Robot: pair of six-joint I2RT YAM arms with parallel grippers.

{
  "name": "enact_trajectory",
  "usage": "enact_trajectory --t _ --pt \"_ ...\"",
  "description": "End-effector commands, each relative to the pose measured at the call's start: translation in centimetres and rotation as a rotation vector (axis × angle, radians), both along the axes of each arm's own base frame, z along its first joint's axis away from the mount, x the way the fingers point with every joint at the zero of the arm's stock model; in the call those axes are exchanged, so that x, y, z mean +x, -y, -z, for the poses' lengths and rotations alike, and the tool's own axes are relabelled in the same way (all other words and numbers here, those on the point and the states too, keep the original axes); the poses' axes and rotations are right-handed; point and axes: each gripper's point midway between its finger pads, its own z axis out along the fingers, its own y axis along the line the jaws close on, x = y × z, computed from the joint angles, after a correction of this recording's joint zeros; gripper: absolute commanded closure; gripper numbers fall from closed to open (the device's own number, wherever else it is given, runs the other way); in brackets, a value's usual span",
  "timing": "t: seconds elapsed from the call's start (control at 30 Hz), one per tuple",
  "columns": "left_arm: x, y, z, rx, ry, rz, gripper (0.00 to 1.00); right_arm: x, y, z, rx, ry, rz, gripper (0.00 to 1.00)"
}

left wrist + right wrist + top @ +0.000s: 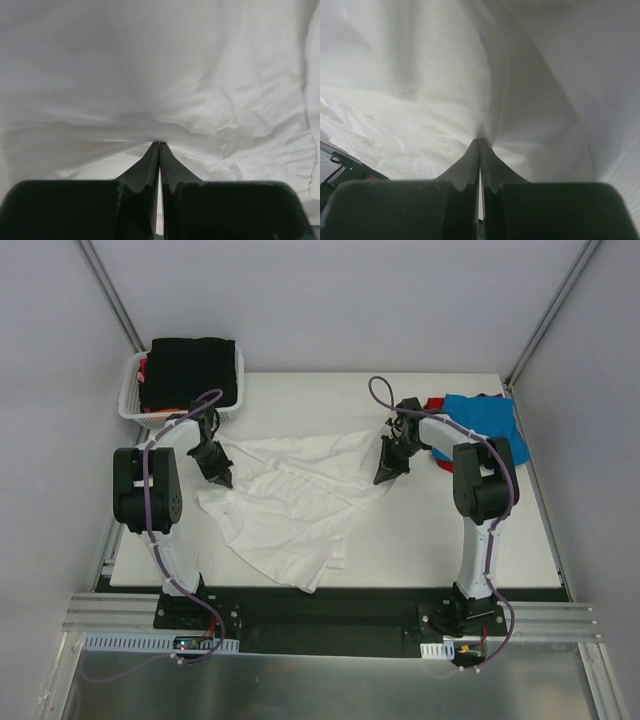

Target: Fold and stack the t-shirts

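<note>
A large white t-shirt (290,505) lies crumpled across the middle of the table. My left gripper (222,478) is shut on its left edge; in the left wrist view the fingertips (159,143) pinch white cloth (160,75). My right gripper (384,476) is shut on its right edge, the cloth pulled up into a ridge (490,75) at the tips (480,140). A blue t-shirt (484,420) lies over a red one (434,403) at the back right. A black t-shirt (190,370) lies on top in the basket.
A white lattice basket (135,408) stands at the back left corner, with red cloth (145,366) showing at its side. The table's front edge (330,587) runs just beyond the arm bases. Frame posts rise at both back corners.
</note>
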Motion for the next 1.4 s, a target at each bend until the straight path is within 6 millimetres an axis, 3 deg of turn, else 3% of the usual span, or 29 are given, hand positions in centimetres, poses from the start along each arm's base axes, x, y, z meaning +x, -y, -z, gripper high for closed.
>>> enact_trajectory --t 0.0,0.17,0.27,0.33,0.37,0.43,0.47,0.53,0.57,0.6,0.63,0.73,0.77,0.87,1.0,1.23,1.27,1.33,1.37 --pt "2.0 -1.2 -1.2 0.054 0.016 0.023 1.0 -2.6 -0.5 -3.0 0.048 0.027 -0.045 0.99" --pt "3.6 -1.5 -1.5 0.058 0.019 0.032 1.0 -6.7 -0.2 -3.9 0.02 0.014 -0.101 0.99" --pt "4.0 -0.9 -2.1 0.02 0.027 0.035 1.0 -7.2 -0.4 -4.9 0.006 0.047 -0.125 0.99" --pt "3.5 -0.1 -3.3 -0.006 0.05 0.02 1.0 -6.5 -0.2 -5.2 -0.016 0.066 -0.127 0.99" --pt "2.7 0.5 -3.3 -0.006 0.04 0.029 1.0 -5.3 -0.5 -6.2 -0.016 0.104 -0.125 0.99" --pt "1.8 1.6 -4.6 -0.001 0.074 0.062 1.0 -4.2 -0.1 -6.4 -0.051 0.11 -0.11 0.89" --pt "0.5 2.2 -4.2 -0.003 0.057 0.081 1.0 -3.5 0.0 -6.9 -0.059 0.127 -0.099 0.86" --pt "-1.1 3.9 -5.2 -0.009 0.086 0.138 1.0 -1.8 0.5 -7.7 -0.089 0.168 -0.067 0.68" --pt "-2.5 4.9 -4.7 -0.041 0.074 0.163 0.96 -1.3 0.9 -7.8 -0.101 0.176 -0.054 0.66" --pt "-3.4 5.9 -4.9 -0.063 0.077 0.191 0.93 -0.4 1.6 -8.1 -0.131 0.202 -0.031 0.58" --pt "-4.1 6.5 -5.8 -0.086 0.109 0.203 0.89 0.0 1.9 -8.2 -0.145 0.212 -0.021 0.54" --pt "-6.9 8.1 -6.4 -0.164 0.111 0.236 0.77 1.8 3.3 -8.1 -0.185 0.233 0.016 0.49" --pt "-8.0 8.6 -6.1 -0.199 0.093 0.244 0.74 2.4 4.0 -7.2 -0.198 0.216 0.032 0.46" --pt "-9.7 9.1 -6.0 -0.225 0.086 0.267 0.73 3.7 5.1 -6.1 -0.208 0.199 0.058 0.45" --pt "-10.4 9.6 -6.1 -0.269 0.095 0.3 0.73 4.4 5.1 -4.1 -0.218 0.168 0.045 0.45" --pt "-11.6 10.6 -4.8 -0.318 0.044 0.331 0.77 5.9 5.4 -2.6 -0.192 0.155 0.07 0.47" --pt "-11.7 10.6 -4.7 -0.315 0.042 0.332 0.78 5.9 5.3 -2.6 -0.187 0.153 0.07 0.57" --pt "-11.4 10.5 -4.6 -0.304 0.043 0.328 0.79 5.7 4.6 -2.5 -0.15 0.143 0.067 0.99" --pt "-11.4 10.4 -4.5 -0.3 0.043 0.328 0.79 5.7 4.4 -2.6 -0.138 0.15 0.068 0.99"
